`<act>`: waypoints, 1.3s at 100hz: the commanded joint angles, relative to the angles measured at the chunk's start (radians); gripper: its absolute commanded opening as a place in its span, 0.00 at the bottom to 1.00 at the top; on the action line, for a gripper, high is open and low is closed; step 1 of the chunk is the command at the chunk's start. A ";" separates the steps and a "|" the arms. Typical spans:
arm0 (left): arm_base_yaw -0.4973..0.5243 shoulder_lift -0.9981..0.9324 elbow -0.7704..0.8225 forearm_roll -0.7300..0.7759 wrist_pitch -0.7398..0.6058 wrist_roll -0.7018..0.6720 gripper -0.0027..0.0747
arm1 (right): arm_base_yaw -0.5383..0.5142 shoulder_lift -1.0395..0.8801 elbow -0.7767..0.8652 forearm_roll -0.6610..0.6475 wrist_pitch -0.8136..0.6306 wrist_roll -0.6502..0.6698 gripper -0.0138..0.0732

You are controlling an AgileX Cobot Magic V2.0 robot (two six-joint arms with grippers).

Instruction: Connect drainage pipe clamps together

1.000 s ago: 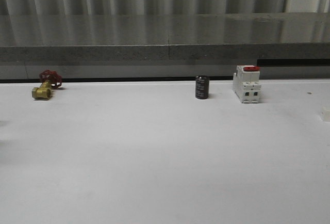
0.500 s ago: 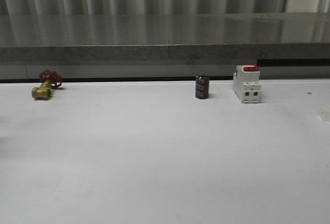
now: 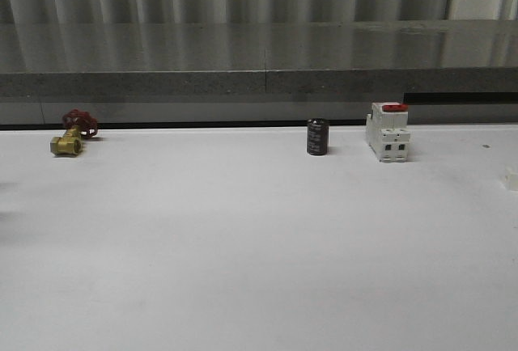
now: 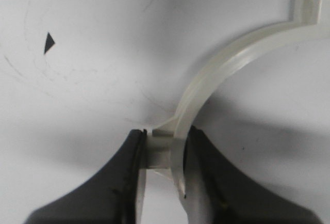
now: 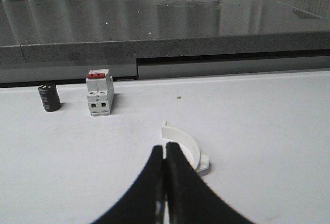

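**Clamps still apart, one half gripped**

We judge the task to be at an early stage: the two clamp halves are not joined, and each appears with a different arm.

In the left wrist view, the left pincer (image 4: 164, 154) has its dark fingers (image 4: 126, 182) closed narrowly on a flat tab of one clamp (image 4: 216, 72). From the tab, this translucent white band arcs away toward 1 o'clock and ends in a small flat tab with a slot. It lies against the white desk (image 4: 77, 105) or just above it; we cannot tell which.

In the right wrist view, the right pincer (image 5: 165, 157) has its fingers pressed together with nothing between them. The second clamp (image 5: 184, 149) lies on the desk just beyond the tips, at about 1 o'clock from them. It is a white curved band with a small tab at its near end.

Farther back, at about 10 o'clock, stand a white breaker (image 5: 99, 92) with a red switch and a black cylinder (image 5: 49, 97).

What remains, as we judge it: picking up the second half, lining up the end tabs, and pressing the halves into a ring.
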 commanded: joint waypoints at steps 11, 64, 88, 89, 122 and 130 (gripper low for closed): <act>-0.080 -0.129 -0.036 -0.050 -0.010 -0.010 0.04 | -0.007 -0.020 -0.016 0.000 -0.084 -0.007 0.08; -0.374 -0.062 -0.045 -0.281 -0.049 -0.020 0.05 | -0.007 -0.020 -0.016 0.000 -0.084 -0.007 0.08; -0.393 -0.039 -0.063 -0.295 -0.051 -0.020 0.14 | -0.007 -0.020 -0.016 0.000 -0.084 -0.007 0.08; -0.393 -0.039 -0.063 -0.295 -0.051 -0.020 0.16 | -0.007 -0.020 -0.016 0.000 -0.084 -0.007 0.08; -0.392 -0.044 -0.091 -0.297 -0.055 -0.020 0.55 | -0.007 -0.020 -0.016 0.000 -0.084 -0.007 0.08; -0.392 -0.067 -0.102 -0.301 -0.064 -0.020 0.52 | -0.007 -0.020 -0.016 0.000 -0.084 -0.007 0.08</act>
